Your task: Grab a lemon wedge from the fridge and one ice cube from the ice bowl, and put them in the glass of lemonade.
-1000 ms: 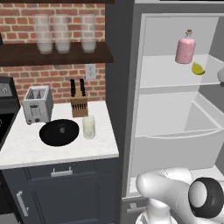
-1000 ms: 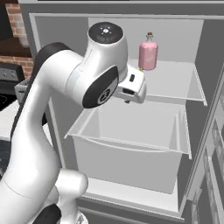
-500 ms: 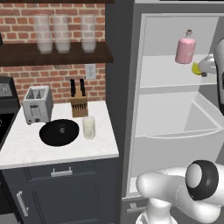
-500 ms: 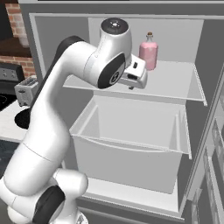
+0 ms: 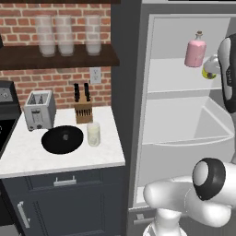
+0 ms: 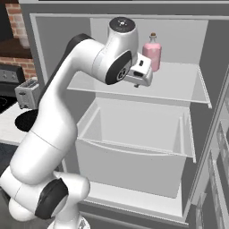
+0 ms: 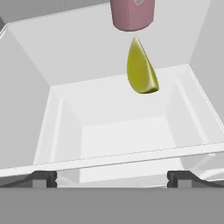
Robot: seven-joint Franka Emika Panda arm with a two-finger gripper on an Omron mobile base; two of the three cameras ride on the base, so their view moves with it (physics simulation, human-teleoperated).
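**Reaching into the fridge for the lemon wedge**

Closing on the lemon wedge (image 7: 141,68) is the step in hand, and the gripper (image 7: 112,177) is spread wide with nothing between its tips. The wedge lies on the upper shelf of the fridge (image 5: 179,87), well ahead of the fingertips and a little to one side of their midline in the hand view. A good approach, I judge, would centre the wedge between the tips first, then advance along the shelf and close across its narrow sides, since the curved rind may slip out of a skewed pinch.

A pink bottle (image 7: 132,14) stands just behind the wedge, close enough that overshooting could knock it over. Below the shelf sits an open white drawer (image 6: 134,134), so the hand should keep above the shelf edge.

On the counter to the left wait the ice bowl (image 5: 63,139) and, just beside it, the glass of lemonade (image 5: 93,134), with a toaster (image 5: 39,109) and knife block (image 5: 83,107) behind them.
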